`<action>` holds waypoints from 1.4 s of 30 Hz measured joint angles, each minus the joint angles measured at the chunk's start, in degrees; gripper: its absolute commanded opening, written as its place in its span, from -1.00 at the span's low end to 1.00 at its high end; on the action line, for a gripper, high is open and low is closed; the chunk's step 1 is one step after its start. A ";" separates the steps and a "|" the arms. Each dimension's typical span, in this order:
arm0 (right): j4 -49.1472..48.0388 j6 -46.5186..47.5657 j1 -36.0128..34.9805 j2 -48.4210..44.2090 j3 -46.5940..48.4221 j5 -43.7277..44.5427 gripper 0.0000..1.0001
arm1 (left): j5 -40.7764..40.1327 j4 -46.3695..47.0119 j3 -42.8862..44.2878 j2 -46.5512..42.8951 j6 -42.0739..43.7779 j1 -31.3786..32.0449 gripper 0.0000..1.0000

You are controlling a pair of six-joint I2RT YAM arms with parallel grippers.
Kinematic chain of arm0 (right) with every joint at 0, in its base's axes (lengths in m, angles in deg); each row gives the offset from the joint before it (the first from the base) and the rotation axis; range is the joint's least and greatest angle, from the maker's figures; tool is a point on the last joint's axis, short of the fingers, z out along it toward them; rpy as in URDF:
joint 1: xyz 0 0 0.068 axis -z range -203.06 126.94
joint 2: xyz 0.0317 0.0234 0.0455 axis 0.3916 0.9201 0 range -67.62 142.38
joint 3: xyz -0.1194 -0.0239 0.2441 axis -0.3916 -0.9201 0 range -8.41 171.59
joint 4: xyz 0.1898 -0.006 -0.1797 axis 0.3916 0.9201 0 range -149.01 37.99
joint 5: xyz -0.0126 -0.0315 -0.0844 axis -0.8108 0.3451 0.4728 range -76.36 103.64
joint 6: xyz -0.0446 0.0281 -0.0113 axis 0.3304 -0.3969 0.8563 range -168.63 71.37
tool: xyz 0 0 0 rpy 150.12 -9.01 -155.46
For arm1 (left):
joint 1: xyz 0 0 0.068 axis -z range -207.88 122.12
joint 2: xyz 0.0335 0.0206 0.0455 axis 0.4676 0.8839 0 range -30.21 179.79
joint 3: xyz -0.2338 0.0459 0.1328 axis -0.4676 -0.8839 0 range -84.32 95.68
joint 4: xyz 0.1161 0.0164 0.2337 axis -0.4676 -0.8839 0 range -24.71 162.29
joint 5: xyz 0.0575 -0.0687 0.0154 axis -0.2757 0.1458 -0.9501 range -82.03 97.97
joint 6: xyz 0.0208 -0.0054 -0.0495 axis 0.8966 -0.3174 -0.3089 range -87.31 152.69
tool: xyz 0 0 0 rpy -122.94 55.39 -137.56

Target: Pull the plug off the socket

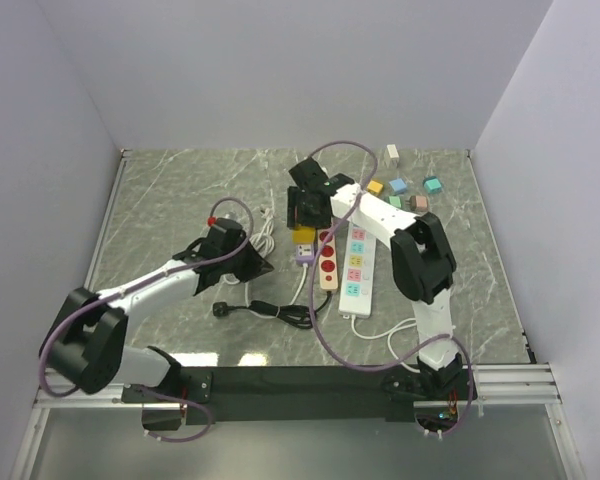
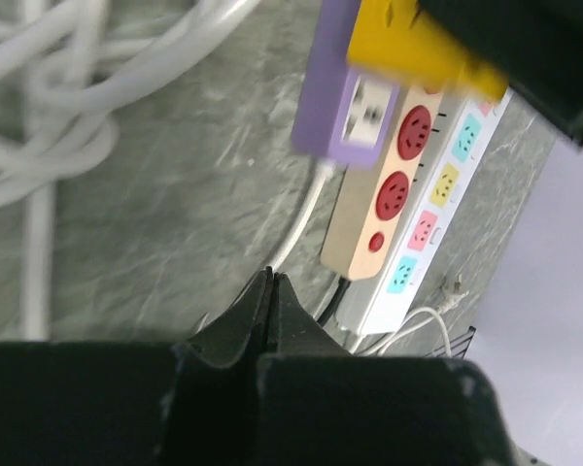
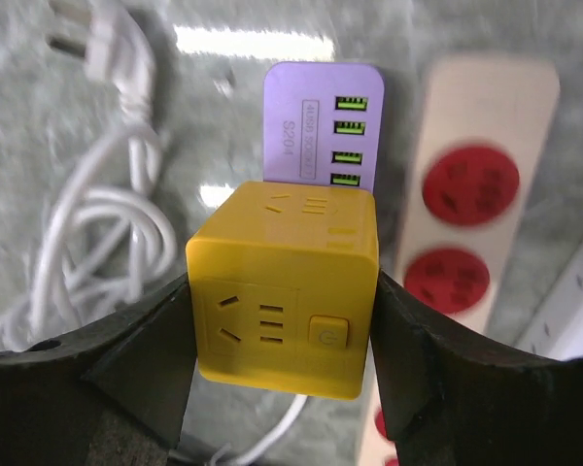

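My right gripper (image 1: 302, 213) is shut on a yellow cube socket (image 3: 282, 282), its fingers (image 3: 146, 359) pressed on the cube's left and right sides. The cube sits at the end of a purple USB power strip (image 3: 323, 121), which hangs in the air with it. In the top view the yellow cube (image 1: 302, 237) lies just behind the purple strip (image 1: 305, 256). My left gripper (image 1: 265, 268) is shut and empty, low over the table left of the strips. Its tips (image 2: 270, 277) point toward the purple strip (image 2: 345, 107).
A beige strip with red sockets (image 1: 327, 262) and a white strip with coloured sockets (image 1: 356, 265) lie right of the purple one. A coiled white cable (image 1: 263, 235) with its plug (image 3: 107, 58) lies to the left. A black plug and cable (image 1: 223, 310) lie near. Coloured blocks (image 1: 400, 190) are at the back right.
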 measured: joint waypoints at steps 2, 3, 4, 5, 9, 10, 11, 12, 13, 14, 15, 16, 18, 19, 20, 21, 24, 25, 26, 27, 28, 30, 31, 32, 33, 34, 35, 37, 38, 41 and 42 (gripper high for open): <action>-0.15 -1.33 -0.07 -2.89 -4.02 -0.70 -1.00 | 0.39 1.55 1.46 2.93 -0.04 0.79 -0.99; -0.17 -2.12 -0.15 -4.13 -5.86 -0.96 -1.00 | 0.63 2.45 2.36 4.76 -0.07 1.42 -0.99; -0.48 -3.13 -0.37 -5.42 -7.80 -1.20 -1.00 | 0.85 3.65 3.26 6.56 -0.17 2.19 -0.99; -0.61 -3.93 -0.57 -6.36 -9.11 -1.62 -1.00 | 1.27 5.09 4.00 8.39 -0.20 2.91 -0.99; -1.09 -7.63 -1.68 -8.66 -12.46 -3.28 -1.00 | 2.73 10.36 5.05 14.45 -1.11 4.87 -0.99; -1.14 -8.44 -1.92 -8.70 -12.50 -3.54 -1.00 | 3.13 11.41 5.03 15.74 -1.55 5.18 -0.99; -1.16 -8.94 -2.01 -8.70 -12.50 -3.80 -1.00 | 3.34 12.17 5.01 16.76 -1.92 5.35 -0.99; -1.16 -9.55 -2.12 -8.70 -12.48 -4.15 -1.00 | 3.48 13.11 4.96 17.77 -2.21 5.42 -0.99; -1.16 -9.84 -2.16 -8.70 -12.48 -4.20 -1.00 | 3.96 14.23 4.96 18.40 -2.62 5.44 -0.99; -1.09 -10.16 -2.19 -8.70 -12.44 -4.28 -1.00 | 4.13 15.37 4.96 18.95 -2.84 5.44 -0.99; -1.05 -10.54 -2.19 -8.70 -12.41 -4.48 -1.00 | 4.20 16.11 4.96 19.23 -3.15 5.44 -0.99; -1.03 -10.80 -2.19 -8.70 -12.39 -4.70 -1.00 | 4.26 16.81 4.96 19.54 -3.37 5.44 -0.99; -0.57 -11.17 -2.23 -8.59 -12.07 -5.20 -1.00 | 4.31 17.97 4.96 20.17 -3.67 5.44 -0.99; -0.28 -11.17 -2.25 -8.46 -11.80 -5.31 -1.00 | 4.31 18.32 4.98 20.50 -3.76 5.44 -0.99; -0.11 -11.17 -2.25 -8.33 -11.61 -5.38 -1.00 | 4.37 18.62 5.14 20.87 -3.85 5.44 -0.99; 0.11 -11.17 -2.23 -8.26 -11.45 -5.44 -1.00 | 4.42 18.80 5.55 21.49 -3.89 5.44 -0.99; 0.63 -11.47 -2.10 -7.96 -10.82 -4.94 -1.00 | 4.61 18.45 7.72 23.65 -4.09 5.46 -0.99; 0.94 -11.58 -1.92 -7.67 -10.40 -4.83 -1.00 | 4.70 18.34 8.09 24.04 -4.26 5.46 -0.99; 1.31 -11.61 -1.84 -7.45 -9.97 -4.72 -1.00 | 4.79 18.47 8.41 24.52 -4.52 5.49 -0.99; 2.21 -11.63 -1.79 -7.06 -9.09 -4.37 -1.00 | 5.03 18.78 8.52 24.94 -4.76 5.49 -0.99; 3.23 -11.56 -1.75 -6.49 -8.11 -3.91 -1.00 | 5.46 19.56 8.48 25.44 -5.05 5.38 -0.99; 5.57 -11.43 -1.70 -5.44 -5.95 -3.15 -1.00 | 6.58 21.73 8.02 26.32 -5.60 5.03 -0.99; 6.71 -11.28 -1.70 -4.85 -4.87 -2.95 -1.00 | 7.23 23.12 7.58 26.67 -6.01 4.79 -0.99; 7.87 -11.15 -1.68 -4.35 -3.78 -2.84 -1.00 | 8.04 24.39 7.17 27.23 -6.27 4.46 -0.99; 9.38 -10.95 -1.66 -3.45 -2.19 -2.82 -1.00 | 8.87 25.64 6.82 27.82 -6.49 4.13 -0.99; 10.58 -10.69 -1.62 -2.64 -0.85 -2.82 -1.00 | 9.84 27.04 6.56 28.41 -6.69 3.69 -0.99; 12.17 -10.45 -1.49 -1.62 1.03 -2.75 -1.00 | 10.45 27.98 6.51 28.94 -6.80 3.41 -0.99; 15.10 -9.92 -1.14 0.59 4.76 -2.54 -1.00 | 11.74 30.03 6.38 30.16 -7.06 2.91 -0.99; 16.22 -9.66 -0.90 1.42 6.27 -2.62 -1.00 | 12.26 31.12 6.36 30.71 -7.19 2.64 -0.99; 18.03 -9.25 -0.04 2.03 7.78 -3.61 -1.00 | 13.29 33.05 6.54 31.80 -7.28 2.40 -0.99; 18.69 -9.09 0.31 2.03 8.11 -4.15 -1.00 | 13.42 33.40 6.71 32.06 -7.26 2.43 -0.99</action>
